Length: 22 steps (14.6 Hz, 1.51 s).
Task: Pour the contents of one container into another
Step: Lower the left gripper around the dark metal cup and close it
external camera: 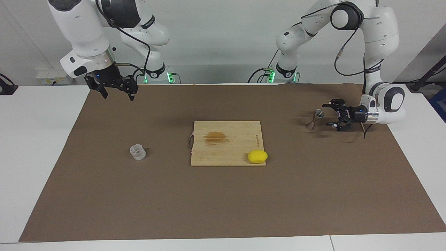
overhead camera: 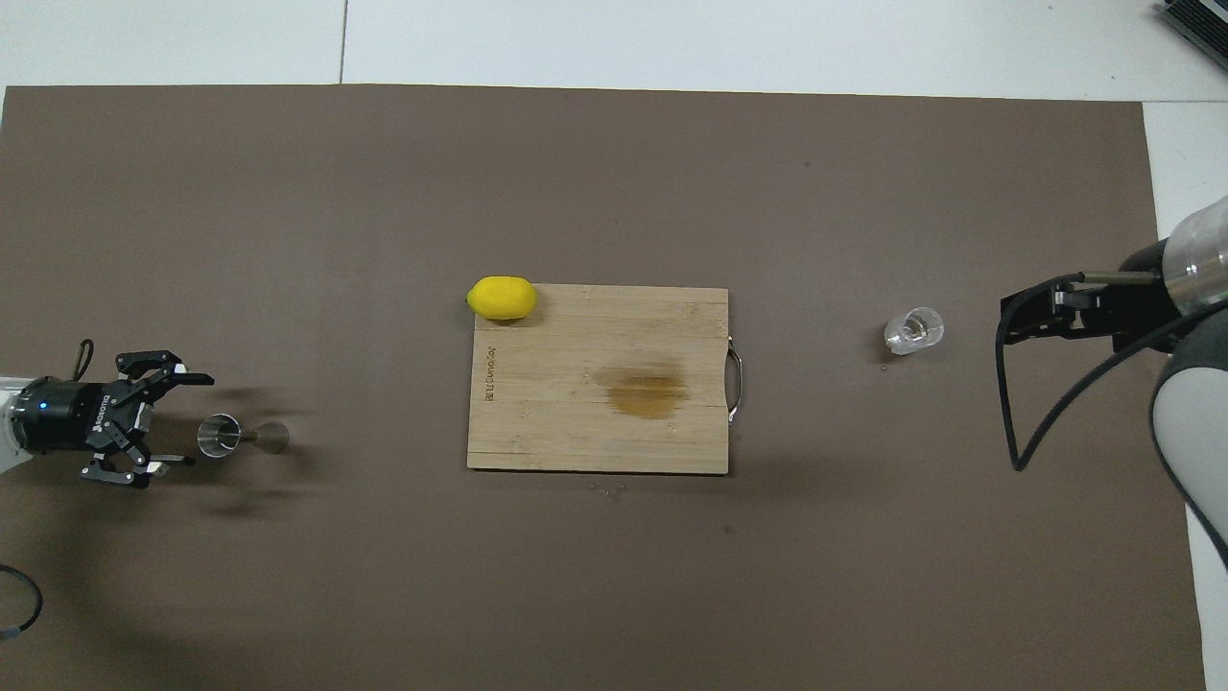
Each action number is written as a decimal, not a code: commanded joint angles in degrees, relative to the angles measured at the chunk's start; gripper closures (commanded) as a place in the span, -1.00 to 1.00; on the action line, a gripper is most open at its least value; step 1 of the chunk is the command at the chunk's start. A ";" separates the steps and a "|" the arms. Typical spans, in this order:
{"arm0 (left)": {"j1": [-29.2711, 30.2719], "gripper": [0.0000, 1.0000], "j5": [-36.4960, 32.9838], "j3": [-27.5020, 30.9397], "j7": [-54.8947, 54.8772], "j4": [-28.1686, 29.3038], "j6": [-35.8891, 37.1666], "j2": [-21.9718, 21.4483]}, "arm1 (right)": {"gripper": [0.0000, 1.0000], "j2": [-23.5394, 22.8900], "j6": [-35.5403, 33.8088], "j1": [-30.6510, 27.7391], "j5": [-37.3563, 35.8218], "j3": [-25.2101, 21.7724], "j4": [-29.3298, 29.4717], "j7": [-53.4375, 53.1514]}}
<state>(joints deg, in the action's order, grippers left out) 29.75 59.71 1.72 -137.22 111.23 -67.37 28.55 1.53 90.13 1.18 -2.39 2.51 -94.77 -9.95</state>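
Toward the left arm's edge of the table (external camera: 52,146) we hold our left end effector (external camera: 330,114) spread beside the jigger (external camera: 312,120), our right end effector (external camera: 116,93) spread, raised near that arm's edge, apart from the clear cup (external camera: 138,152).

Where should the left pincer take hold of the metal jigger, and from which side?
At the narrow waist, coming in level from the left arm's end of the table. The jigger stands upright on the mat, two cones meeting at a thin neck that likely keeps it from slipping. The left pincer is open, pointed sideways at it, not touching. The right pincer waits, raised.
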 commanded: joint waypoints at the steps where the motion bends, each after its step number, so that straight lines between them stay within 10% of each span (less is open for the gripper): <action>1: -1.36 -1.00 0.32 1.18 -2.70 1.70 0.05 -1.48 | -1.00 1.46 -0.13 -0.48 0.89 0.22 -1.56 -1.38; 22: -1.54 -0.85 -1.44 1.27 -5.60 5.93 -1.45 -2.71 | -1.00 1.46 -0.13 -0.48 0.89 0.22 -1.56 -1.38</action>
<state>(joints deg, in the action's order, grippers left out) 28.13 59.09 2.68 -141.16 115.16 -68.31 27.69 1.53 90.13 1.18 -2.39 2.51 -94.79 -9.96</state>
